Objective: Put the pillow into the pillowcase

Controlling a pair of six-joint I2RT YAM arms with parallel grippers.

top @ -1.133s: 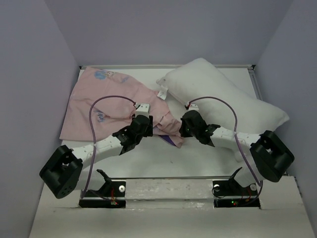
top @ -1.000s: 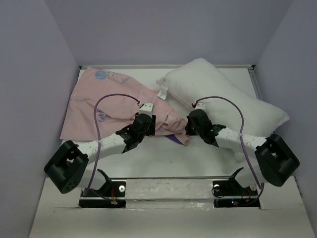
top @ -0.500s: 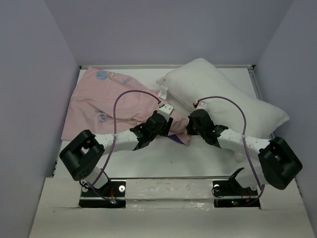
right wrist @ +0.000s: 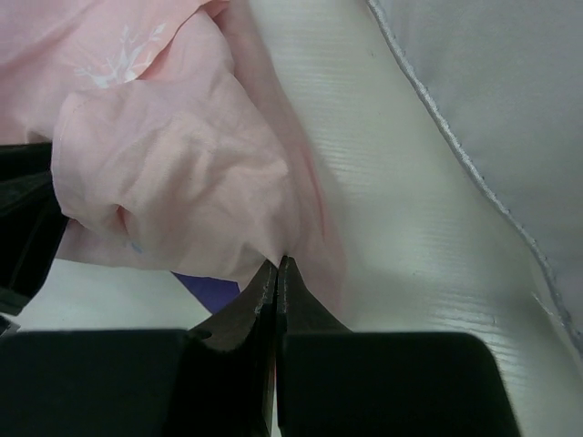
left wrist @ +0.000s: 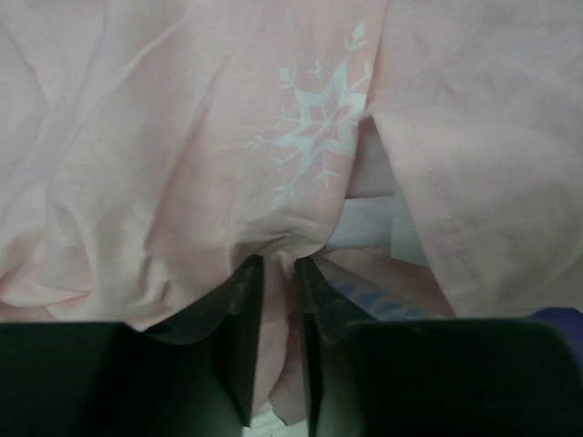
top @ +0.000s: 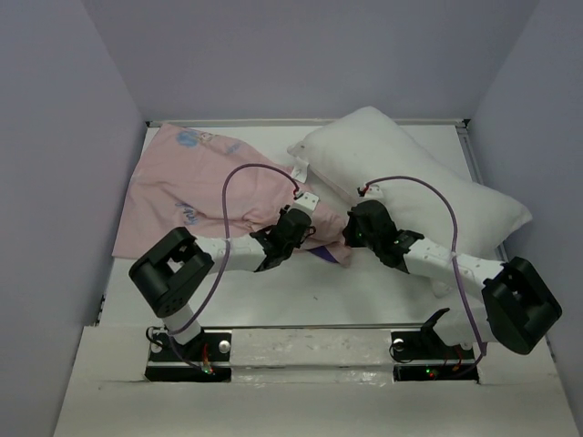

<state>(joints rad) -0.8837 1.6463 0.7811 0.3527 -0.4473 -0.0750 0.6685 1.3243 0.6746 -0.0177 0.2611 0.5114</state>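
The white pillow (top: pixel 410 173) lies slanted at the back right, and its edge (right wrist: pixel 492 91) shows in the right wrist view. To its left the pale pink pillowcase (top: pixel 200 177) is spread out, with its near right corner bunched up. My left gripper (top: pixel 305 232) is at that corner, and a fold of pink fabric (left wrist: pixel 182 137) fills the narrow gap between its fingers (left wrist: pixel 279 264). Just to the right, my right gripper (top: pixel 344 238) is shut on the edge of the same bunched cloth (right wrist: pixel 182 164), pinched at its tips (right wrist: pixel 278 264). A purple patch of the case's face peeks out beneath.
The white table (top: pixel 364 291) is enclosed by pale lilac walls on the left, back and right. Both arm bases sit at the near edge. The pillow's tagged left end lies close behind the two grippers.
My left arm has swung right along the pillowcase to its bunched corner, and its jaws have narrowed onto the fabric. The right gripper has shifted slightly right, staying shut on the cloth.
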